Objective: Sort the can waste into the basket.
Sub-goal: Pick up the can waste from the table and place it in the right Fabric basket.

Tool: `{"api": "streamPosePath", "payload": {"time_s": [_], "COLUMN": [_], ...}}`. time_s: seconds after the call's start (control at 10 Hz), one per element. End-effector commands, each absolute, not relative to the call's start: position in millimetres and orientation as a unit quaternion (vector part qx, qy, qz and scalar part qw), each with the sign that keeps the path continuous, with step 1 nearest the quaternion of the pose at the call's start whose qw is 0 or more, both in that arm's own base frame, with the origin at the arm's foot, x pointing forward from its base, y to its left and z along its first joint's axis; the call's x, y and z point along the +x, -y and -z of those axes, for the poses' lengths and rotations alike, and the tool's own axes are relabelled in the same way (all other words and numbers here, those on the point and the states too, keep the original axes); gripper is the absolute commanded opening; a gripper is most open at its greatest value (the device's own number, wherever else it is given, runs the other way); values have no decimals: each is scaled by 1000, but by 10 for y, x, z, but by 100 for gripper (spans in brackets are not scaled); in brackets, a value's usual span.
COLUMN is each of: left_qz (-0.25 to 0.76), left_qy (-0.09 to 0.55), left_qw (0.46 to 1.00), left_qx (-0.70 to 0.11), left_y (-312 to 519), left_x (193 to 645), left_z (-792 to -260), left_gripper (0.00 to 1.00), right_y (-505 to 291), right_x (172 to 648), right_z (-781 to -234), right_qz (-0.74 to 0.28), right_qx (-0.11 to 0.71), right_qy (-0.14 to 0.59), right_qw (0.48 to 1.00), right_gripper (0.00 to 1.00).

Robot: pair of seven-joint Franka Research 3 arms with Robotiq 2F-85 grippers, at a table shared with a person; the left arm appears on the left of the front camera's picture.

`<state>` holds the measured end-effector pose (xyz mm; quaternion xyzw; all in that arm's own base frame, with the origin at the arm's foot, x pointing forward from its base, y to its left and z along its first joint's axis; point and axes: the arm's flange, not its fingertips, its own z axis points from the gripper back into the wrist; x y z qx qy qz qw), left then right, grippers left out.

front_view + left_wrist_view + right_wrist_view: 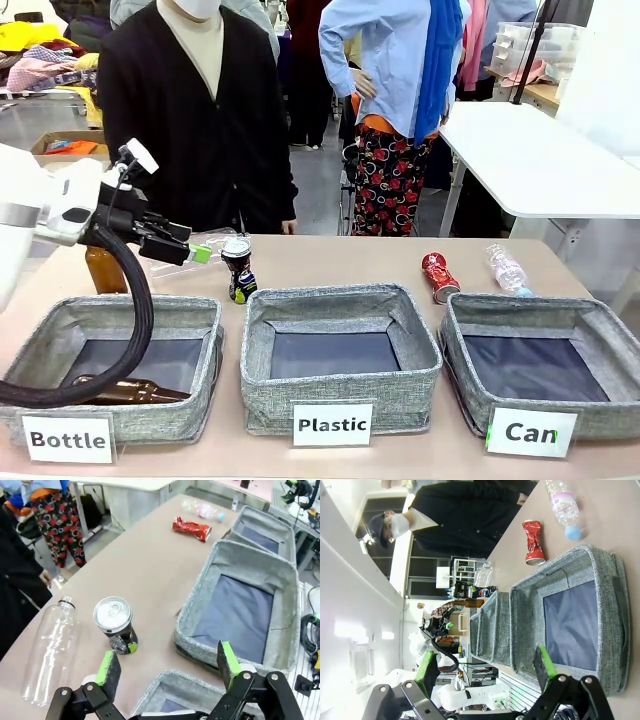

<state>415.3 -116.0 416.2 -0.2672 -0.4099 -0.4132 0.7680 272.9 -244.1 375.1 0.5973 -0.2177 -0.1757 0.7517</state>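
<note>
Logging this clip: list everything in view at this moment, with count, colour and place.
Bottle basket: one, grey, near left.
Plastic basket: one, grey, near middle.
Can basket: one, grey, near right.
black-and-blue can: one, silver top, upright behind the Plastic basket's left corner.
red can: one, lying behind the gap between the Plastic and Can baskets.
brown bottles: two; one lying in the Bottle basket, one upright behind it.
clear bottles: two; one lying beside the black-and-blue can, one blue-capped behind the Can basket.
table: one, tan.
person: one, black top, far side.
left gripper: black, green pads, open, near the black-and-blue can.
right gripper: same colours, open, facing the Can basket.
</note>
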Motion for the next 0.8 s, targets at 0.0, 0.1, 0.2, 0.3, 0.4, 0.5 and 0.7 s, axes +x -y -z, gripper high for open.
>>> {"api": "streamPosePath", "payload": {"time_s": [0.0, 0.1, 0.2, 0.3, 0.4, 0.5, 0.7], "left_qz": [450, 452, 472, 479, 481, 471, 485], "left_qy": [421, 418, 401, 400, 399, 395, 422], "left_qw": [752, 759, 753, 750, 746, 753, 701], "left_qx": [-232, -213, -224, -219, -229, -235, -308], "left_y": [1200, 1209, 1193, 1157, 1123, 1081, 740], "left_x": [4212, 4395, 4492, 4573, 4642, 4692, 4431], "left_z": [-4133, -4080, -3991, -3912, -3849, -3828, -4152], "left_gripper": [100, 100, 100, 100, 100, 100, 100], "right_y": [2427, 2427, 2427, 2427, 2427, 2427, 2427], "right_x": [2734, 2734, 2734, 2734, 2734, 2734, 2734], "right_z": [-3743, -3743, -3743, -3743, -3743, -3743, -3743], "right_qz": [166, 166, 166, 166, 166, 166, 166], "right_qx": [600, 600, 600, 600, 600, 600, 600], "right_qy": [232, 232, 232, 232, 232, 232, 232], "right_qw": [748, 748, 748, 748, 748, 748, 748], "right_gripper": [100, 100, 100, 100, 100, 100, 100]}}
